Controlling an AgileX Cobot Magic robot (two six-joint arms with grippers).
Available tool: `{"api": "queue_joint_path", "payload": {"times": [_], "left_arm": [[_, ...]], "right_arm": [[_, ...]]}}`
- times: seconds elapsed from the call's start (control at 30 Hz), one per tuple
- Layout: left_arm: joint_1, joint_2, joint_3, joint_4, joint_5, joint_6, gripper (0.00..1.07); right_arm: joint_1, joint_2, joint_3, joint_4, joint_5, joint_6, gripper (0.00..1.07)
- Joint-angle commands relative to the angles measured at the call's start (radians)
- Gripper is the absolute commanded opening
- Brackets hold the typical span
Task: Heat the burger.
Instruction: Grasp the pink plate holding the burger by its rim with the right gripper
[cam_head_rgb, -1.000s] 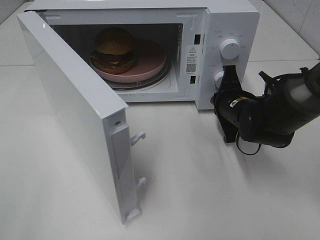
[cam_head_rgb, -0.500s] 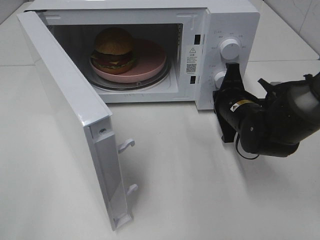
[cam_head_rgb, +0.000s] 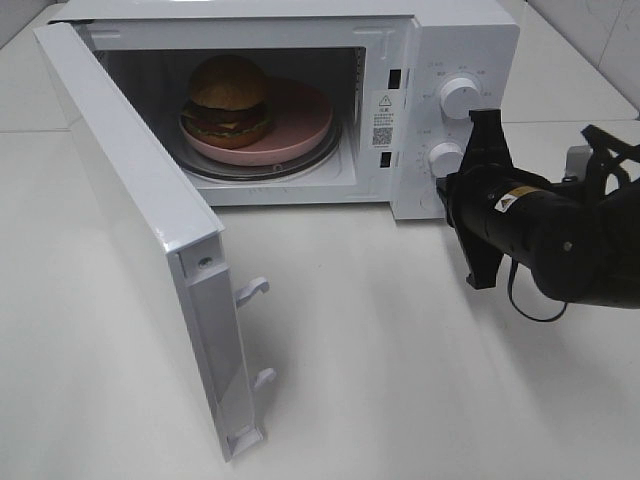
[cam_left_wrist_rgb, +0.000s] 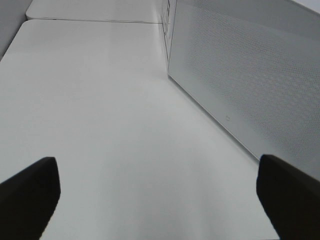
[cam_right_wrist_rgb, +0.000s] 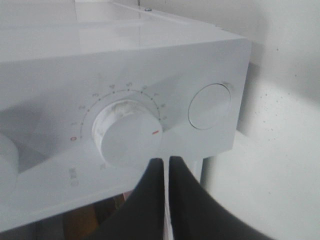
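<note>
**Door.** Nearest me, the microwave door (cam_head_rgb: 150, 250) stands wide open. Its free edge and two latch hooks (cam_head_rgb: 252, 290) reach out over the worktop (cam_head_rgb: 400, 380).

**Left tool.** My left tool (cam_left_wrist_rgb: 160, 200) is out of the overhead view. Its own camera shows the fingers spread wide with nothing between them. It faces the door's perforated outer side, with bare worktop between.

**Right tool.** Further back, my right tool (cam_head_rgb: 450, 188) is closed on nothing. In its wrist view the fingertips meet just beside the rim of the lower dial (cam_right_wrist_rgb: 127, 137), not around it. The upper dial (cam_head_rgb: 459, 96) is apart from it.

**Burger.** Deepest in, the burger (cam_head_rgb: 228, 100) sits inside the microwave on a pink plate (cam_head_rgb: 300, 125), off-centre toward the hinge side.

**Findings, as my judgement:**
- The open door is the obstacle, and a dial turn now would likely heat nothing.
- Closed fingertips could skid off the dial or nudge it to a wrong setting.
- A hard push from the left tool could slam the door or shift the whole microwave, so that the hooks miss their slots (cam_head_rgb: 395, 78).
- The right tool looks clear of the door's swing, though I cannot be sure.
</note>
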Motion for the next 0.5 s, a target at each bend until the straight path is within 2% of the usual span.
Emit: {"api": "queue_joint_path", "payload": {"times": [0.03,0.27,0.5], "left_arm": [[0.004,-0.013,0.001,0.001,-0.002,-0.005,1.0],[0.004,-0.013,0.001,0.001,-0.002,-0.005,1.0],[0.004,-0.013,0.001,0.001,-0.002,-0.005,1.0]], "right_arm": [[0.001,-0.089,0.013,-0.068,0.125,-0.104,0.01],[0.001,-0.181,0.013,-0.115,0.295,-0.237,0.01],[0.001,-0.278,0.011,-0.133,0.476,-0.508,0.01]]}}
